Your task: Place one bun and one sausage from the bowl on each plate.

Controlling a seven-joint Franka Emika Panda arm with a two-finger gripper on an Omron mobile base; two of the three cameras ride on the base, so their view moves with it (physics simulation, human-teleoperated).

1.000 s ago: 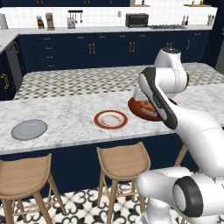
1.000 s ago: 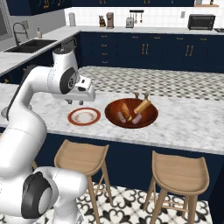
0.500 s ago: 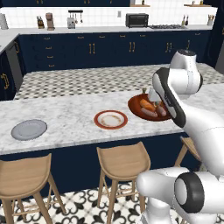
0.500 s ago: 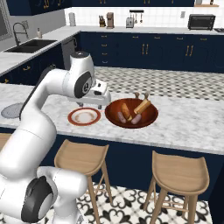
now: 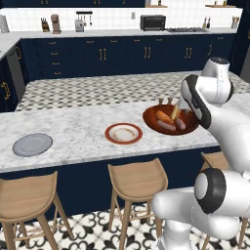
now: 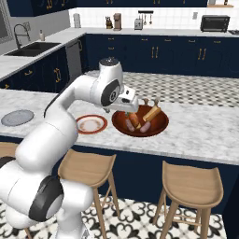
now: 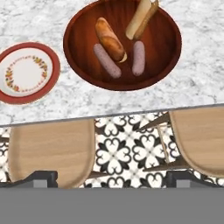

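Observation:
The reddish-brown bowl [image 7: 162, 40] [image 5: 149, 125] [image 6: 161, 126] sits on the marble island. In it lie a golden-brown bun [image 7: 110, 39], a paler bun [image 7: 139, 17] leaning on the far rim, and two pinkish sausages [image 7: 107, 61] [image 7: 138, 57]. Left of the bowl is the red-rimmed plate [image 7: 27, 72] [image 5: 123, 133] [image 6: 91, 124], bare. The grey plate [image 5: 32, 144] [image 6: 17, 117] lies far left, also bare. My gripper [image 7: 111, 178] [image 6: 129, 105] hovers high on the near side of the bowl, open, its fingertips wide apart with nothing between them.
Three wooden stools [image 7: 52, 148] [image 7: 202, 141] stand under the island's near edge, over patterned floor tiles. A checked floor [image 5: 97, 90] runs behind the island. The back wall counter carries a toaster oven [image 5: 152, 22], and a sink [image 6: 28, 49] is at the left.
The arm has swung right, carrying the gripper from beside the red-rimmed plate to the near side of the bowl. Nothing was picked up; the bowl's contents and the plates have not moved.

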